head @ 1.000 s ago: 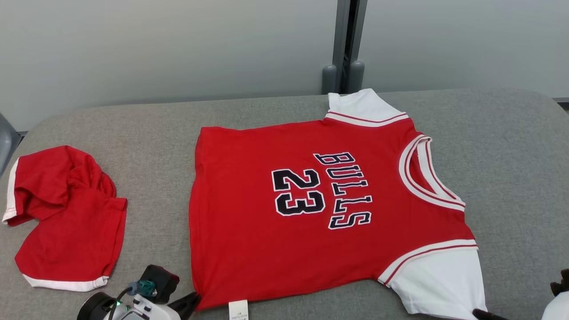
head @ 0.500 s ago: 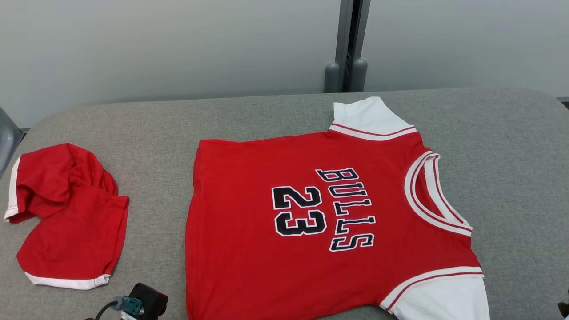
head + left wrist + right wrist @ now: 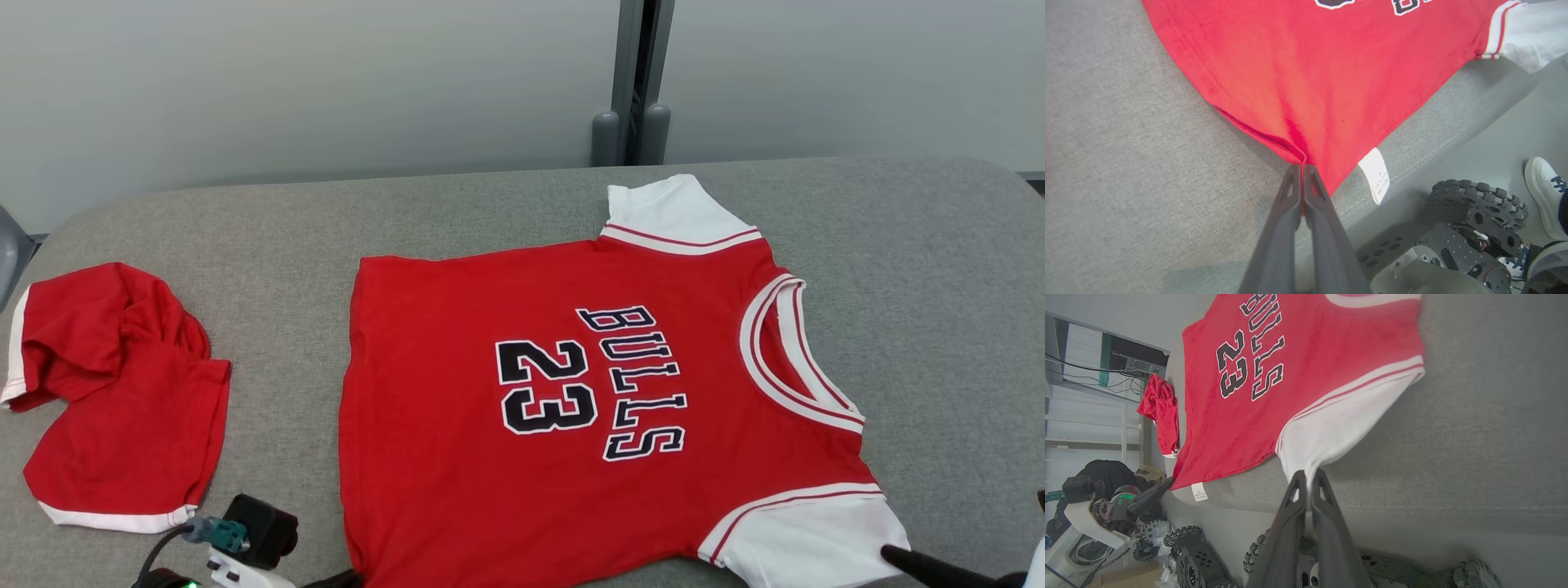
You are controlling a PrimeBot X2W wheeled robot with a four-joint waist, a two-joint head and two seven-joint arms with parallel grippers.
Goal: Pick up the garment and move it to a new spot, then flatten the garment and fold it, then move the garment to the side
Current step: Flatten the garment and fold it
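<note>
You have two red garments on the grey table point(image 3: 939, 286). One is a jersey point(image 3: 522, 408), spread flat face up from the middle towards your right. The other is a crumpled pair of shorts point(image 3: 122, 392) with white trim, lying apart from it on your left. The jersey has two white sleeves point(image 3: 669, 208), one at the far edge and one at the near edge. Its neck hole is towards the right and its hem towards the shorts.

The chest reads "BULLS" over "23" in black letters edged in white, turned sideways in the head view. One white label point(image 3: 1376, 175) pokes out from under the near hem, right at the table's front edge; its print is too small to read.

Your left claw point(image 3: 1303, 166) comes in low from the near side, its two fingers pinched tight on the jersey's near hem corner, where the cloth bunches into a small ridge. Your right claw point(image 3: 1309, 473) is likewise clamped, on the edge of the near white sleeve, which pulls to a point between the fingers.

Below the table edge, the left wrist view shows one studded wheel point(image 3: 1478, 200) of the base and a person's white shoe point(image 3: 1541, 196) on the floor.
</note>
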